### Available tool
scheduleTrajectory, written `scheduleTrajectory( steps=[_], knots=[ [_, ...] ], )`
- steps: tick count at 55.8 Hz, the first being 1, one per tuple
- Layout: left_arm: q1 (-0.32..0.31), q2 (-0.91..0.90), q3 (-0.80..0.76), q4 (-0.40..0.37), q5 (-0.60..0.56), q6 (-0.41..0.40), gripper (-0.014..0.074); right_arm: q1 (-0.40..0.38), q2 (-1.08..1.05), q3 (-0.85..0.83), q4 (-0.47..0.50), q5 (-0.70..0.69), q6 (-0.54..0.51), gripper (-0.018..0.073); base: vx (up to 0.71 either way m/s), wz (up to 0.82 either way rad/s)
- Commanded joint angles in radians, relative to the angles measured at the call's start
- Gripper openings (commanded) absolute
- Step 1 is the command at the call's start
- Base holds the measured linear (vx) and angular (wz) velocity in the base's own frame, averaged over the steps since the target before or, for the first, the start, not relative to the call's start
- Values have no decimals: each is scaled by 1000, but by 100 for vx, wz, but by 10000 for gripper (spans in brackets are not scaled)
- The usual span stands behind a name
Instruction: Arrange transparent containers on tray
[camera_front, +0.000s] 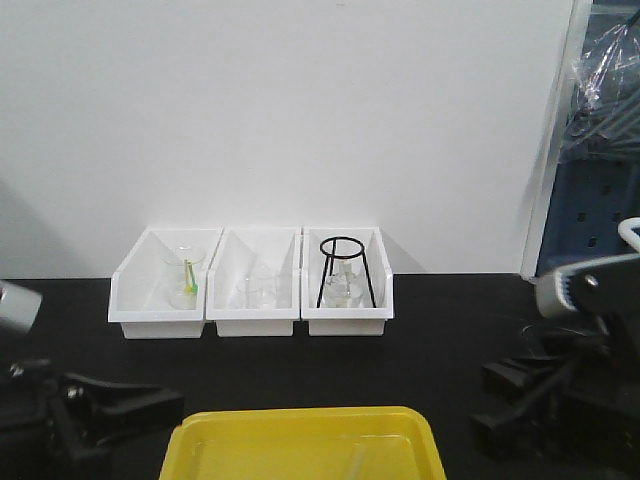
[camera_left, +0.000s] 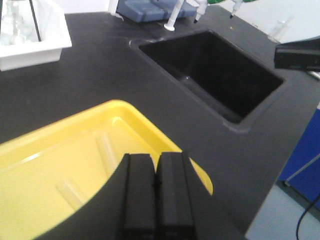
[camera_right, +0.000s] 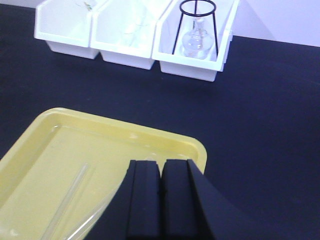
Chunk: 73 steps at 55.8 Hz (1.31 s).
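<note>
With both test tubes (camera_right: 70, 200) lying flat in the yellow tray (camera_right: 195, 147), left gripper (camera_left: 156, 192) closed empty, right gripper (camera_right: 160, 197) closed empty (three white bins (camera_front: 250, 300) far side).

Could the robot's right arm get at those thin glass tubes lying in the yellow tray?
Probably yes. The right gripper hangs at the yellow tray rim with the test tubes lying flat and uncovered just beside it. Its jaws are shut and empty, so they would have to open first.

The right claw (camera_right: 160, 200), its jaws pressed together, hangs to the right of the yellow tray (camera_right: 125, 137). Two clear tubes (camera_right: 70, 205) lie at seven o'clock. Three white bins (camera_right: 135, 55) line the bench (camera_right: 270, 125) at twelve.
</note>
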Motion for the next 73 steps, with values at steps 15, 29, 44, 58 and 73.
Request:
scheduleTrajectory(
  steps=[15,29,44,58,73],
  knots=[
    [-3,-282,197,75,107,13,-1,-4,-267,227,-19,-347,-15,-11,0,0],
    [-3,-314,198,74,107,13,-1,-4,-271,230,-19,-357,-15,-11,0,0],
    [-3,-309,198,74,107,13,-1,-4,-271,230,-19,-357,-15,-11,0,0],
    [-3,-309,198,69,106,13,-1,-4,-271,230,-19,-357,-15,-11,0,0],
    [-2,-308,238,-646,293,768,-1,-4,-271,230,-19,-357,-15,-11,0,0]
  ],
)
